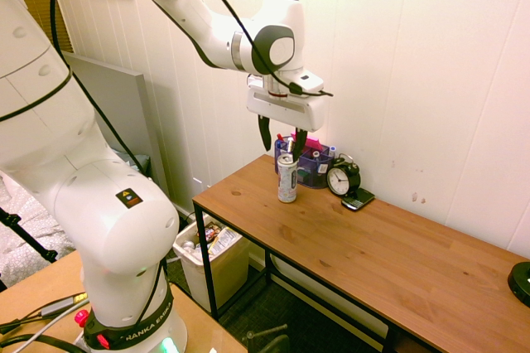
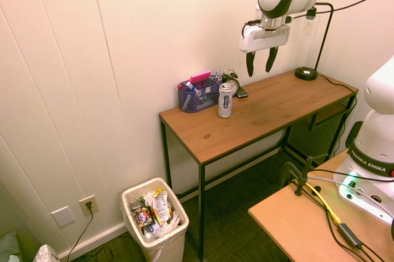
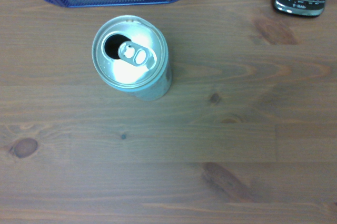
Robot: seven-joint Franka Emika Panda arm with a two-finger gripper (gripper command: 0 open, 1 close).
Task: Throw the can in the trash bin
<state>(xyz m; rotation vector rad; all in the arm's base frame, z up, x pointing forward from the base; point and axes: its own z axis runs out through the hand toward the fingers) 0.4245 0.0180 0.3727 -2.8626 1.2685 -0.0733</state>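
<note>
Room resembling a home office; brown wooden desk with black metal frame [image 2: 258, 111]; blue-purple mesh pen organizer [image 2: 198, 94]; round black alarm clock [image 1: 343, 176]; cream-painted panelled wall [image 2: 154, 22].

White arm [image 1: 124, 220] with grey joint bands; black cable; "Franka Emika" base lettering; dark, slender end effector [image 2: 262, 62] fingers.

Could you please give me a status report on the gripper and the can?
Gripper open, empty, above desk. Drink can upright, opened. Mesh desk organizer close by.
</note>
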